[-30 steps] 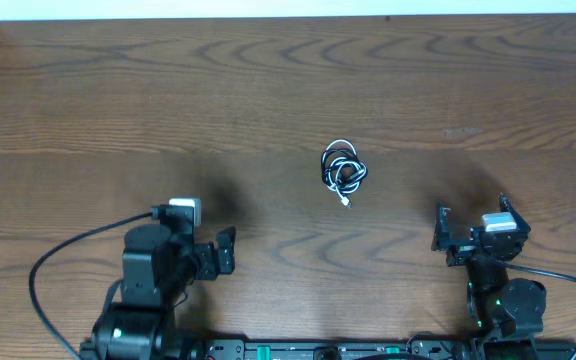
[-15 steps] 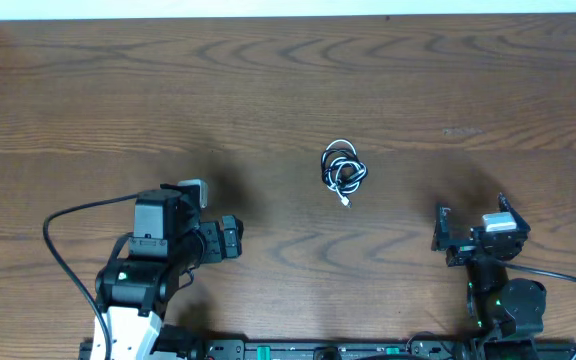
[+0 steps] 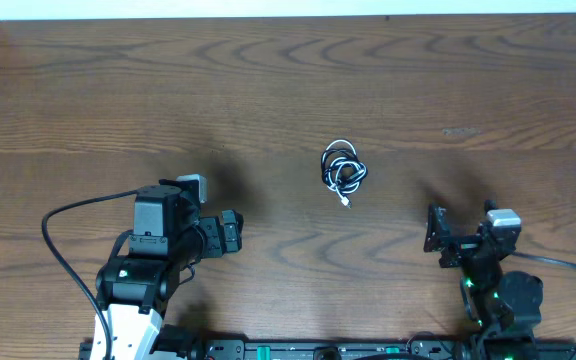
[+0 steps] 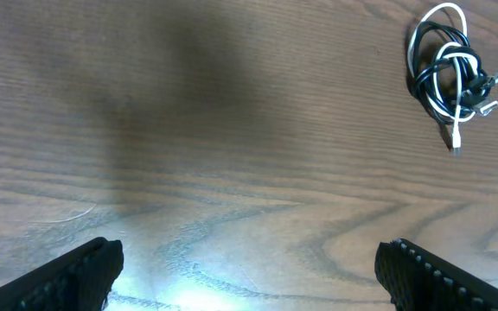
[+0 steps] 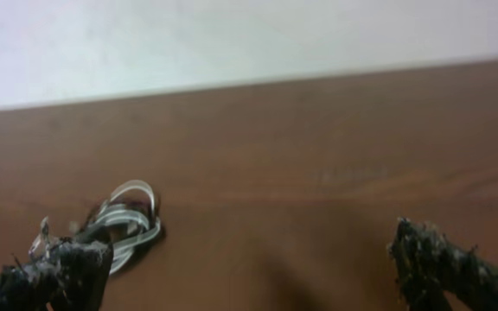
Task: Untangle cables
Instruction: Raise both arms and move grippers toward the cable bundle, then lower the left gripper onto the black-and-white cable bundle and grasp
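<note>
Overhead, the left gripper [image 3: 235, 233] and right gripper [image 3: 462, 221] stood wide open, empty, raised above the table [image 3: 268, 80]. The cables [image 3: 343, 172] (black and white, one small coiled knot) lay between them and farther out, about equally near either arm, a white plug trailing toward the robot.

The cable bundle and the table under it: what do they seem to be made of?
The cables, one black and one white, look plastic- or rubber-sheathed: smooth, slightly glossy, bent into tight loops. The table looks like wood or wood-look laminate: brown, flowing grain lines, a soft sheen under the light; solid or veneer cannot be told.
</note>
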`<state>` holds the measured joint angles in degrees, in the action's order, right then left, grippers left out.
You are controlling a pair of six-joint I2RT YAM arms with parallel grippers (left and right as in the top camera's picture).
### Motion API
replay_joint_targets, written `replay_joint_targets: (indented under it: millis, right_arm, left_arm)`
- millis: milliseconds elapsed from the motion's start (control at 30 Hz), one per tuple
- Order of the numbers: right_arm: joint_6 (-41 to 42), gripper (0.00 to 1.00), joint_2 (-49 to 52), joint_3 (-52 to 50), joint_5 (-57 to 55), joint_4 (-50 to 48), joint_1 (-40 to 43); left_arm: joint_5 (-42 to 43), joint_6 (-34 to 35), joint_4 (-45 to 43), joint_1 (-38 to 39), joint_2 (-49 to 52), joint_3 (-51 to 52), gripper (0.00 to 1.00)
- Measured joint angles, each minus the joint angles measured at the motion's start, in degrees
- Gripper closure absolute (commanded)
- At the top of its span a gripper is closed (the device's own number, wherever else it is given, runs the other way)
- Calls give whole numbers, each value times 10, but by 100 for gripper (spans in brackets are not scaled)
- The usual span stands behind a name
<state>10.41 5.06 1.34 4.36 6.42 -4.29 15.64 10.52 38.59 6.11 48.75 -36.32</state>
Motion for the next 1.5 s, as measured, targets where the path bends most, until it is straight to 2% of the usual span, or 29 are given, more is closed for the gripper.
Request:
replay_joint_targets:
  millis: [167,400,633,833,933,1033,1267,1367,1500]
  right_arm:
    - [3,1,75,59,14,97,0]
    - [0,1,213,189,23,167,0]
    - [-4,1,355,328,25,277,0]
    - [-67,1,480,474,26,418,0]
    - [-81,1,504,498,28,425,0]
    - [-88,1,514,505,44,420,0]
    - [-94,1,515,505,60,416,0]
    - [-95,1,515,505,62,404,0]
    - [-94,1,515,505,64,396,0]
  left_arm:
    - [10,0,-2,0,1,0,2]
    - [10,0,3,0,4,-15,2]
    - [10,0,30,0,57,-127,2]
    - [10,-25,70,28,156,-226,2]
    - [23,-47,79,48,197,-271,2]
    - [64,-103,74,80,234,-306,2]
    - [85,-145,55,90,248,-307,2]
    - [87,-151,14,90,248,-308,2]
    - [87,-152,-83,90,248,-309,2]
